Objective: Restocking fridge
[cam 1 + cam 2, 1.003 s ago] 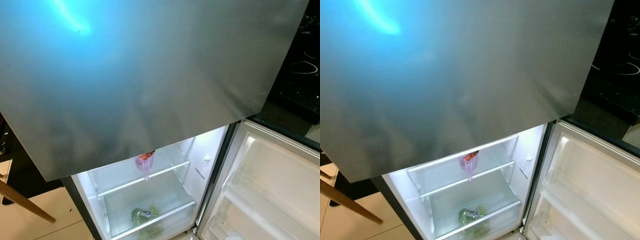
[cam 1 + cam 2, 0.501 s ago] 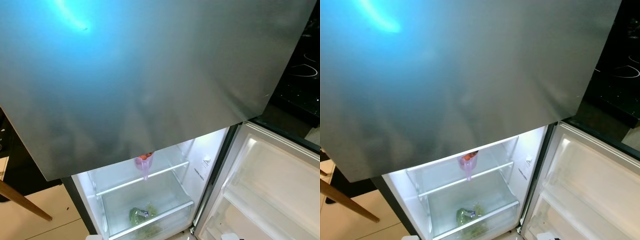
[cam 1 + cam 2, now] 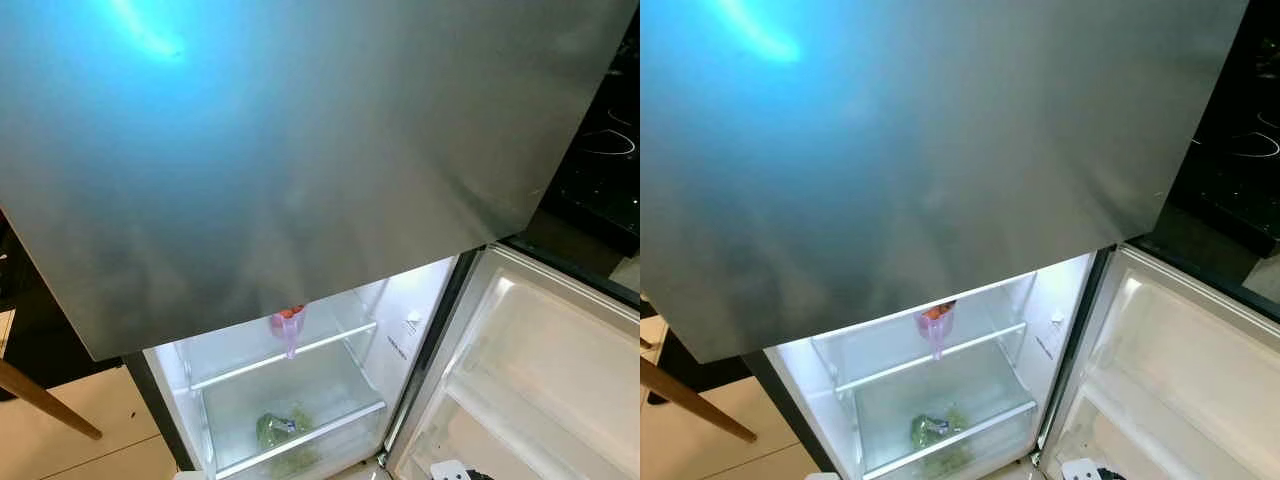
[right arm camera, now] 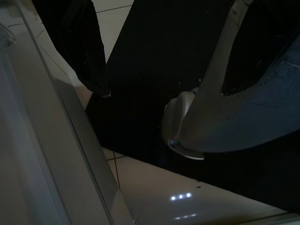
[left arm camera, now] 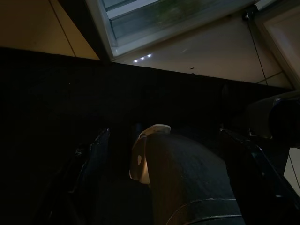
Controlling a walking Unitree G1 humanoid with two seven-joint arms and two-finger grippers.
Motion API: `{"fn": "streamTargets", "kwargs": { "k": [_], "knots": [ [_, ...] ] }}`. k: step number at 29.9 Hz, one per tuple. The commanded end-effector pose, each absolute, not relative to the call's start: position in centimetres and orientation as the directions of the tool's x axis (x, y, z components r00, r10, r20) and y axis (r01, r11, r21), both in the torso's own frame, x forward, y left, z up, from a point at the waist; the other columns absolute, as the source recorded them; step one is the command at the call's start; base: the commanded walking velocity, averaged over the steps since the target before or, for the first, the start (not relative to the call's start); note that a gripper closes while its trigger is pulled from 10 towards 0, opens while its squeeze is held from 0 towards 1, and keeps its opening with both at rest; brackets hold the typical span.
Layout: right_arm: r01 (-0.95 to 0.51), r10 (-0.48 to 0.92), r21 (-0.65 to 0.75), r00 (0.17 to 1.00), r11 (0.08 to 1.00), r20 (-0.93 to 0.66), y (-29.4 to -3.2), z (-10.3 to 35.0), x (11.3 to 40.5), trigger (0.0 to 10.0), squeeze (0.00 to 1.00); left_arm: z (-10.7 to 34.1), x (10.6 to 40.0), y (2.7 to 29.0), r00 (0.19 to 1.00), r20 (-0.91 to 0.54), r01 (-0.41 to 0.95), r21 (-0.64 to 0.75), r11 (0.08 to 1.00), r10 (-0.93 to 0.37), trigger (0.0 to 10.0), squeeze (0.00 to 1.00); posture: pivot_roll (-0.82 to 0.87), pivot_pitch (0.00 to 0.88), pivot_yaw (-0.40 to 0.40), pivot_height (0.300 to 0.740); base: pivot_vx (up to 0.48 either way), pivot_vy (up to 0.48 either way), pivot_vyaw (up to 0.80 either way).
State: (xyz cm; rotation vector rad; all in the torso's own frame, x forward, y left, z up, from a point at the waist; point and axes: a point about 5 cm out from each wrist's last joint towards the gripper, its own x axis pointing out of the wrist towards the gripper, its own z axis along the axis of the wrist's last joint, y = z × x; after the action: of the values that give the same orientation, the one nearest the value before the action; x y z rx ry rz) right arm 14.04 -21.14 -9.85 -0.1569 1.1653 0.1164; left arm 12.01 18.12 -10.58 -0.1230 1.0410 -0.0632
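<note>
My left gripper [image 5: 168,154] hangs in deep shade, its two black fingers [image 5: 91,164] spread wide apart with nothing between them. Between them I see a dark rounded part of the robot's body [image 5: 187,183] with a pale cap at its tip. Beyond, the lit bottom edge of the fridge [image 5: 154,23] sits above pale floor [image 5: 211,51].

Fridge [image 3: 300,150] open below, lit; green vegetables [image 3: 280,432] in the bottom drawer, pink cup [image 3: 288,326] above
</note>
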Motion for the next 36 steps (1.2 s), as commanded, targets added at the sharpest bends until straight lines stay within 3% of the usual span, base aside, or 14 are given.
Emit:
{"fn": "streamTargets", "kwargs": {
  "k": [1, 19, 32, 36],
  "knots": [
    [-0.192, 0.022, -0.054, 0.376, 0.980, -0.926, -20.7, -10.0, 13.9, 10.0, 0.00, -10.6, 12.0, 18.4, 0.497, -0.861, -0.001, -0.121, 0.993, -0.105, 10.0, 0.00, -0.01, 0.000, -0.049, 0.740, 0.000, 0.000, 0.00],
    [-0.207, 0.019, -0.067, 0.387, 0.976, -0.922, -20.9, -9.7, 14.7, 10.0, 0.00, -10.2, 13.7, 17.7, 0.516, -0.849, 0.049, -0.105, 0.993, -0.115, 10.0, 0.00, 0.01, 0.000, -0.066, 0.740, 0.000, 0.000, 0.00],
    [-0.212, 0.025, -0.069, 0.411, 0.975, -0.911, -20.8, -9.3, 15.7, 10.0, 0.00, -9.6, 15.3, 17.6, 0.547, -0.828, 0.070, -0.098, 0.993, -0.120, 10.0, 0.00, 0.02, 0.069, -0.054, 0.740, 0.000, 0.000, 0.00],
    [-0.198, 0.024, -0.066, 0.420, 0.978, -0.907, -20.6, -9.2, 16.0, 10.0, 0.00, -9.4, 15.6, 17.8, 0.556, -0.824, 0.082, -0.080, 0.993, -0.112, 10.0, 0.00, 0.01, 0.040, -0.051, 0.740, 0.000, 0.000, 0.00]
  ]
}}
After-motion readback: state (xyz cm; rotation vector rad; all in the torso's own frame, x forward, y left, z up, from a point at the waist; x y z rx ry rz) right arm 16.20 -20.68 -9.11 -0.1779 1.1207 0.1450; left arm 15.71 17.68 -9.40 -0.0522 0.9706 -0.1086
